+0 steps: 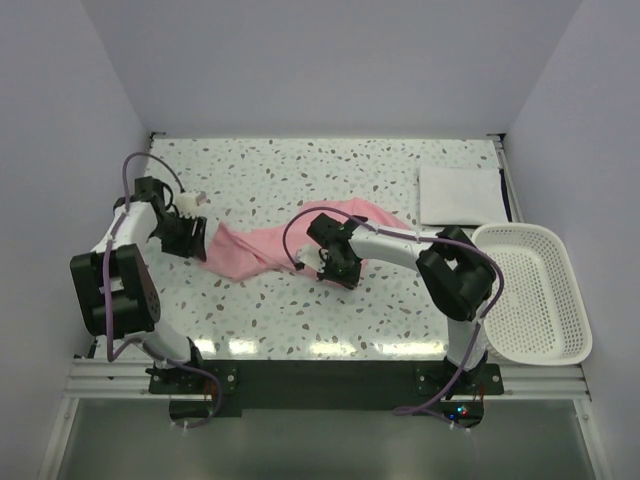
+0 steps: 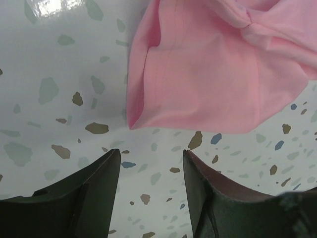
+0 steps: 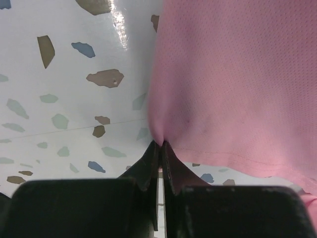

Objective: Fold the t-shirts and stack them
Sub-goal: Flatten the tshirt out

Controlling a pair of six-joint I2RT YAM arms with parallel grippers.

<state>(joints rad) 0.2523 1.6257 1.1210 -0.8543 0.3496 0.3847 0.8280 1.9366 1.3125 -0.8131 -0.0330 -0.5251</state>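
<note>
The pale pink t-shirt point(image 1: 270, 245) lies crumpled and stretched across the middle of the speckled table. The white t-shirt point(image 1: 458, 195) is a folded rectangle at the back right. My left gripper point(image 1: 190, 240) is open and empty just left of the pink shirt's left end; in the left wrist view the gripper point(image 2: 151, 158) sits a little short of the cloth's corner point(image 2: 198, 74). My right gripper point(image 1: 338, 270) is shut on the pink shirt's edge; the right wrist view shows the gripper point(image 3: 161, 145) pinching the cloth point(image 3: 233, 79).
A white perforated plastic basket point(image 1: 560, 300) stands at the right edge of the table, next to the folded white shirt. The table has walls at the back and both sides.
</note>
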